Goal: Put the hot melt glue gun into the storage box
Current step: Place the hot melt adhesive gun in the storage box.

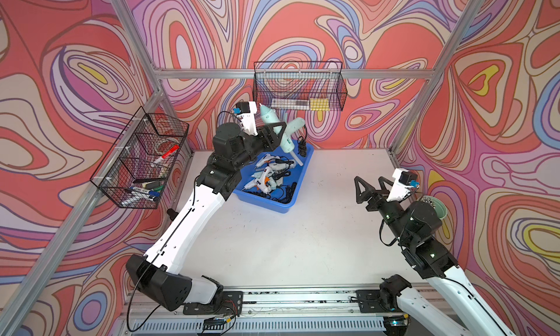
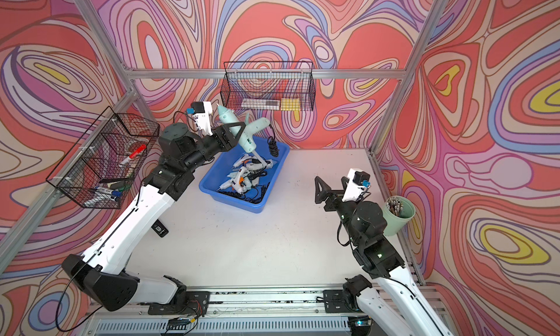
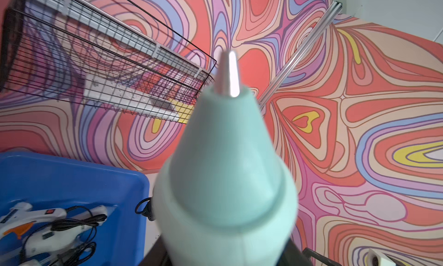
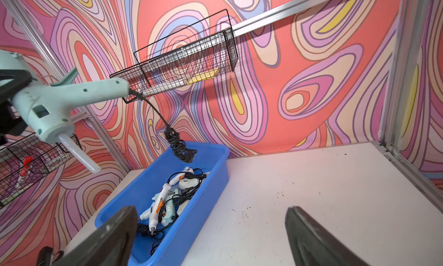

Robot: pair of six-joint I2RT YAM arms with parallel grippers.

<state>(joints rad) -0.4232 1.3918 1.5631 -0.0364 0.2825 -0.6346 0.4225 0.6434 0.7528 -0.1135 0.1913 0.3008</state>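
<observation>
Hot melt glue gun [image 4: 55, 101]: probably light, rigid plastic; grip the barrel.
Right tool [image 1: 369, 181]: your jaws stand wide, empty.
Storage box [image 1: 266, 202]: on the bench [image 1: 303, 228], other guns [image 1: 266, 180] inside.
Left tool [image 2: 239, 131]: clamps the gun over the box's far end; cord bundle [image 4: 178, 145] dangles.
Hidden: you can't see pad contact.

Walls [image 1: 303, 22]: swirling red, pink, lilac, blue and yellow bands on three sides.
Frame [image 1: 212, 73]: bare aluminium rails at wall corners and across the back.
Tabletop [image 1: 318, 228]: matte white, lightly speckled, evenly lit.
</observation>
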